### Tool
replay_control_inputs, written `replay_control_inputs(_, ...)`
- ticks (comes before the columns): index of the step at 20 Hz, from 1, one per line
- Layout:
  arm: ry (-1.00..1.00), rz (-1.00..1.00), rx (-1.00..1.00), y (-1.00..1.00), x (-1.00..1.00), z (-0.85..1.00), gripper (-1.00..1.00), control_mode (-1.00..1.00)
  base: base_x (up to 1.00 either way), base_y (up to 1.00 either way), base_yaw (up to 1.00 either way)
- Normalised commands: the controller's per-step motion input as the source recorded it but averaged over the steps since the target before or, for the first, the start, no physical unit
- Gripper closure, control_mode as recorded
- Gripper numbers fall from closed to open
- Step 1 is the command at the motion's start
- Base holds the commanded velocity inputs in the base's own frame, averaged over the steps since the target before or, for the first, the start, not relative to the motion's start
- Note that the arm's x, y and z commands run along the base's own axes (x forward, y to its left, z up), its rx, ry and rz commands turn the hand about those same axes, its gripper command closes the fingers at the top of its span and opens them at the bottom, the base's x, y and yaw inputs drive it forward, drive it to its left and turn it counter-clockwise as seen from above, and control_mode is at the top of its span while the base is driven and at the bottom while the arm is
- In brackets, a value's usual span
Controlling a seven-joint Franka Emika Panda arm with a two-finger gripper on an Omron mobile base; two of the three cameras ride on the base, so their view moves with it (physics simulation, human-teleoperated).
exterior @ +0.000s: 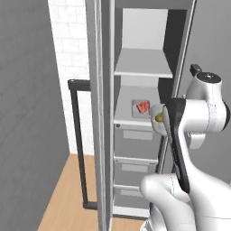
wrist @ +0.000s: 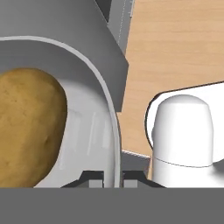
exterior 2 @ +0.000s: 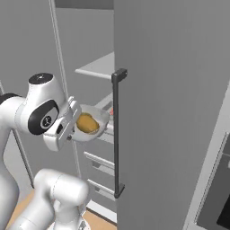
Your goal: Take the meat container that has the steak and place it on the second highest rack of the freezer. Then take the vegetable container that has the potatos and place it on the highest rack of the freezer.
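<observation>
Grey cabinet panels and a wood floor (exterior: 63,189) surround the open freezer (exterior: 140,135), whose door stands swung out at the left with a long dark bar handle (exterior: 79,144). Inside the freezer, the highest rack (exterior: 142,63) is a bare pale shelf. Below it, the second highest rack (exterior: 131,106) carries a small tray with the steak (exterior: 143,106) toward the front right corner of the shelf. Grey drawers (exterior: 135,135) sit beneath that rack. In the right base view, the gripper (exterior 2: 72,128) holds the vegetable container (exterior 2: 92,123) in the air just in front of the freezer opening, near the front edge of the second highest rack and below the level of the highest rack. The container is held roughly level, with one of the potatos (exterior 2: 87,123) lying inside it. In the hand view, the jaws are pressed together on the thin rim of the vegetable container, one finger on each side of the wall, and the potato lies against the inner left side of the bowl.
</observation>
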Motion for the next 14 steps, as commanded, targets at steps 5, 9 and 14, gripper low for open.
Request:
replay_control_inputs(5,0.00,0.00,0.00,0.00,0.00,0.00,1.00,1.00,0.60,0.19,-0.07)
replay_control_inputs(9,0.00,0.00,0.00,0.00,0.00,0.00,1.00,1.00,0.61,0.00,0.00)
replay_control_inputs(14,0.00,0.00,0.00,0.00,0.00,0.00,1.00,1.00,0.50,0.08,0.00)
